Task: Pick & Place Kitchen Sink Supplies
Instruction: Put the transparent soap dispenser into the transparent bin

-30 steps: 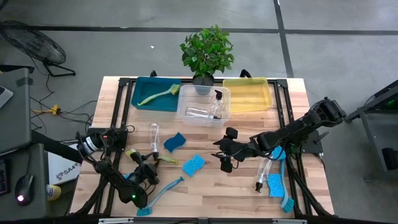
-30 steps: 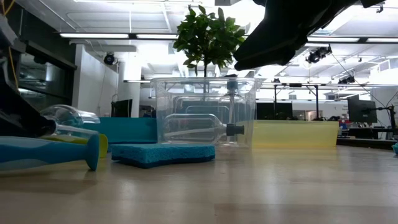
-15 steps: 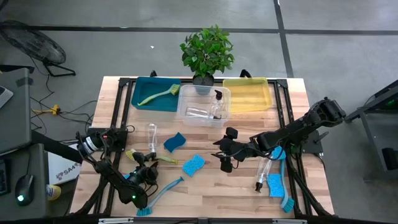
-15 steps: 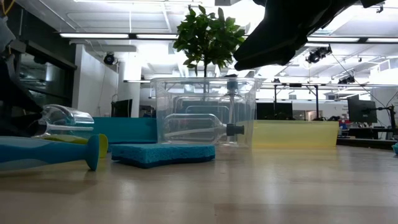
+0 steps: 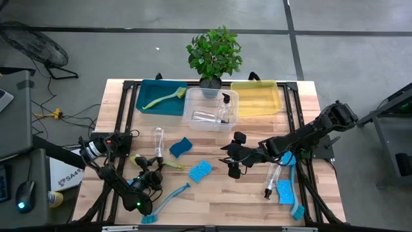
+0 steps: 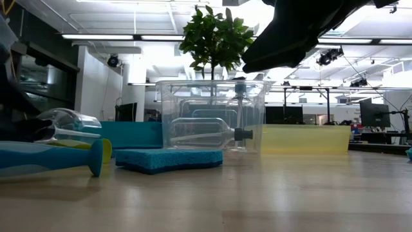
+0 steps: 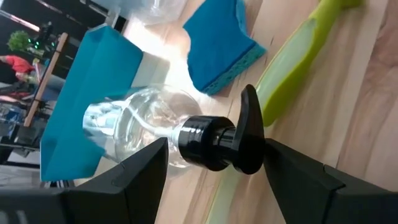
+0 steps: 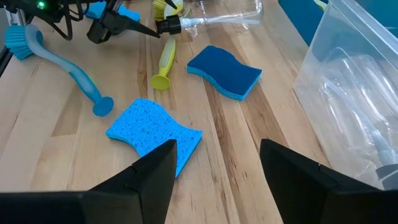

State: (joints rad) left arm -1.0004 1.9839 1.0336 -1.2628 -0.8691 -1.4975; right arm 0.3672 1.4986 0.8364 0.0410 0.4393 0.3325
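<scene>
My left gripper [image 5: 147, 177] is low over the near left part of the table, shut on a clear bottle [image 5: 158, 137], which also shows in the low view [image 6: 71, 121]. A yellow-green brush [image 5: 151, 161] lies beside it, and a blue brush [image 5: 164, 203] nearer the front edge. Two blue sponges [image 5: 181, 147] [image 5: 200, 170] rest flat mid-table. My right gripper [image 5: 233, 164] hovers open above the table's middle, holding nothing, with the lighter sponge [image 8: 155, 134] ahead of it. Another bottle [image 5: 273, 175], sponge [image 5: 284, 191] and blue brush [image 5: 293, 193] lie on the right. My left gripper has the bottle's black pump top [image 7: 205, 140] between its two fingers [image 7: 292, 174], one on each side of the collar and pump head. The fingers come low from the table's near side, in line with the bottle. The clear body [image 7: 124, 118] lies nearly level, base toward the far edge.
Along the far edge stand a teal bin [image 5: 145, 103] holding a yellow-green brush, a clear bin [image 5: 192, 119] with two bottles, a yellow bin [image 5: 256, 98], and a potted plant [image 5: 214, 53] behind them. Bare wood shows at the near middle of the table [image 5: 225, 200].
The bottle in my left gripper has shifted a little toward the table's left edge and dipped slightly, then eased partway back. My right arm has kept still.
</scene>
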